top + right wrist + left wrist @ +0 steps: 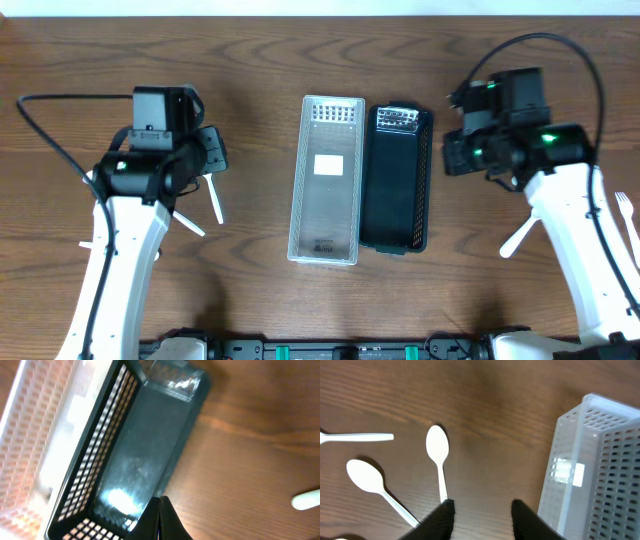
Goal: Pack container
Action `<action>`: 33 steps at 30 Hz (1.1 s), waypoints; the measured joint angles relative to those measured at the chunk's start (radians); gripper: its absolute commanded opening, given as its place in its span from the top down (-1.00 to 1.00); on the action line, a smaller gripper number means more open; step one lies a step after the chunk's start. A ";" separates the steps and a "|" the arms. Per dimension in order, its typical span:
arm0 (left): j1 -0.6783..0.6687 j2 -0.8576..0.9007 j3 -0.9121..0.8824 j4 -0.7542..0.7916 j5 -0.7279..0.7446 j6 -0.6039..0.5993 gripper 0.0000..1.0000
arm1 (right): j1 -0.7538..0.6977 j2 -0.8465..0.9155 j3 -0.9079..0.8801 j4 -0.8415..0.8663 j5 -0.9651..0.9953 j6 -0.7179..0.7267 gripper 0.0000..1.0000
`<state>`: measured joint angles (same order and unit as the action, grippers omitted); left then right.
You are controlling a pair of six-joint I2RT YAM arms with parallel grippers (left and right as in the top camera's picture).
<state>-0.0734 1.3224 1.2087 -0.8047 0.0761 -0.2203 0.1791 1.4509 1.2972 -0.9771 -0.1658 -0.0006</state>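
While right gripper [160, 504] sits pinched closed by black basket [135, 455] — left gripper [482, 508] stands part-open (spoon [438, 447] beside one finger).

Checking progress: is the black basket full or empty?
Empty of cutlery: the black basket shows a bare floor, only a shiny patch at one end.

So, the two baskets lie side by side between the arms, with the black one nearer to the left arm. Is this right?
Not quite. The white basket is the one nearer to the left arm. The black basket lies on its other side, toward the right arm. The overhead view shows this. The two do lie side by side between the arms.
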 measured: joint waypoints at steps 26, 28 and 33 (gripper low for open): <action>-0.014 0.135 0.000 -0.008 -0.024 0.004 0.81 | 0.005 0.441 0.005 0.243 0.066 0.045 0.98; -0.014 0.135 0.000 -0.008 -0.024 0.004 0.81 | 0.005 0.441 0.005 0.237 0.014 0.035 0.97; -0.014 0.135 0.000 -0.008 -0.024 0.003 0.81 | 0.005 0.441 0.005 0.219 -0.064 0.016 0.98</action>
<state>-0.0872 1.4570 1.2087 -0.8124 0.0521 -0.2169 0.1844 1.8915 1.3025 -0.7586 -0.2302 0.0151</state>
